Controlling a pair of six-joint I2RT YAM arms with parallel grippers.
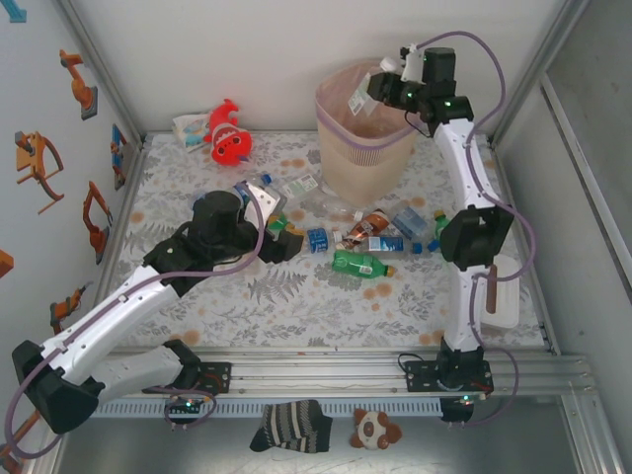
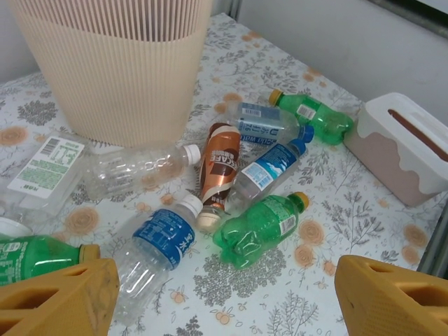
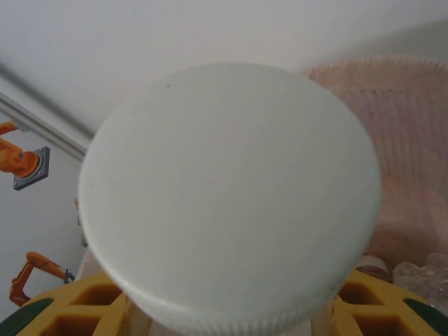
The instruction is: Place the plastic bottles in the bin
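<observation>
The beige ribbed bin (image 1: 363, 133) stands at the back of the table. My right gripper (image 1: 387, 85) hovers over the bin's right rim, shut on a plastic bottle whose white cap (image 1: 389, 65) points up. That cap (image 3: 229, 192) blocks most of the right wrist view, with yellow fingers (image 3: 70, 311) below it and the bin (image 3: 409, 147) behind. Several plastic bottles lie in front of the bin, among them a green one (image 2: 262, 227), a blue-labelled clear one (image 2: 157, 245) and a brown one (image 2: 218, 166). My left gripper (image 2: 224, 304) hangs open above them (image 1: 281, 237), holding nothing.
A red fish plush (image 1: 229, 133) lies at the back left beside a packet (image 1: 188, 126). A white tissue box (image 2: 406, 147) sits near the table's right edge (image 1: 504, 291). A striped sock (image 1: 291, 425) and a small plush (image 1: 375, 430) lie beyond the front rail.
</observation>
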